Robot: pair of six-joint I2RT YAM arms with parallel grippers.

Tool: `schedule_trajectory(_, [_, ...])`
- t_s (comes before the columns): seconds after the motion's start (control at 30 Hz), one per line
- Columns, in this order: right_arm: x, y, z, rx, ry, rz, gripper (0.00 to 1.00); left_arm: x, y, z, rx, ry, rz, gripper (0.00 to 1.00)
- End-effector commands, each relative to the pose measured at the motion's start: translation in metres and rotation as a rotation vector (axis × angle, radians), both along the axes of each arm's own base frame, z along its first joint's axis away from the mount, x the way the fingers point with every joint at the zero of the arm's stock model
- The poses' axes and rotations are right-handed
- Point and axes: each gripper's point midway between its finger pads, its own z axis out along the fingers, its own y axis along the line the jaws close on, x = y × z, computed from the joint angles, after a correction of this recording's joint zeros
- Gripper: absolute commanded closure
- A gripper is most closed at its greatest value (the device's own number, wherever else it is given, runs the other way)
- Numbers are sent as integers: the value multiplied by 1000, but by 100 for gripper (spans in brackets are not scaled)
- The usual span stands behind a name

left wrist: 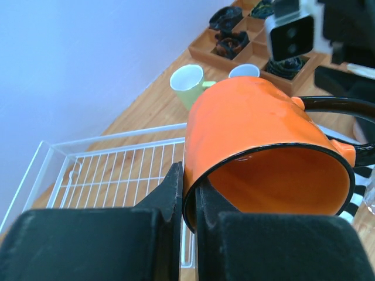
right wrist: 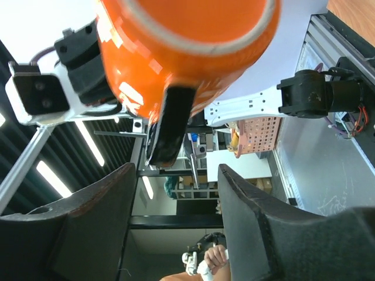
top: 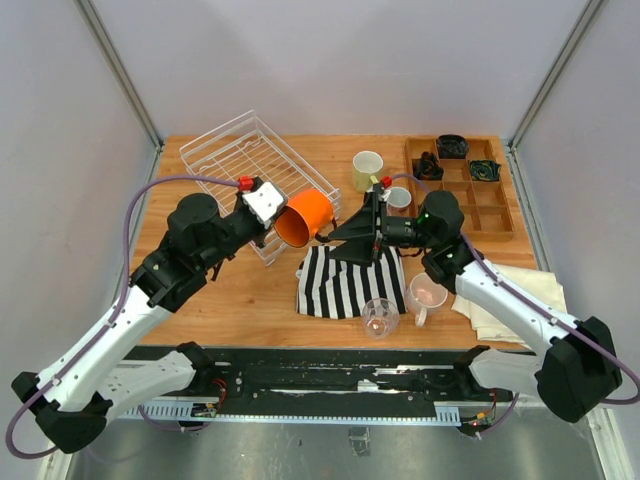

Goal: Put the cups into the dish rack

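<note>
Nearest, a clear glass tumbler [top: 380,318] and a pale pink mug [top: 427,293] stand on the wooden surface [top: 250,290]. Above it the left hand [left wrist: 188,182] is clamped on the lip of a glossy orange mug [left wrist: 263,140] lying sideways in the air. The right hand [right wrist: 176,175] gapes wide near its black handle [right wrist: 170,117], holding nothing. The mug looks rigid and slick, so it may pivot in a lip pinch. The handle offers a surer hold. The white wire dish rack [top: 240,155] lies just beyond.

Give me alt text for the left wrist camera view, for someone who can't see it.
The left pincer grips the black rim of an orange mug held on its side, mouth toward the camera. Behind it lie a white wire dish rack, a yellow-green mug and a wooden compartment tray.
</note>
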Motion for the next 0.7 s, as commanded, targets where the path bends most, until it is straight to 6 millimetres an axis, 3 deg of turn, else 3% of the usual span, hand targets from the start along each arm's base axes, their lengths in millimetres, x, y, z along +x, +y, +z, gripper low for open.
schedule_trajectory(0.0, [3,9,19,79,-38,6,43,-10,-13,58,-135,-168,-69,99])
schedule_trajectory(0.1, [11,18,19,96,-25,8,46,-11,-18,58,-133,-168,-75,100])
schedule_trajectory(0.47, [11,41,34,161,-35,25,52,-8,-24,39,-112,-145,-85,99])
schedule_trajectory(0.67, [16,47,29,179,-16,15,61,-16,-24,50,-157,-159,-110,100])
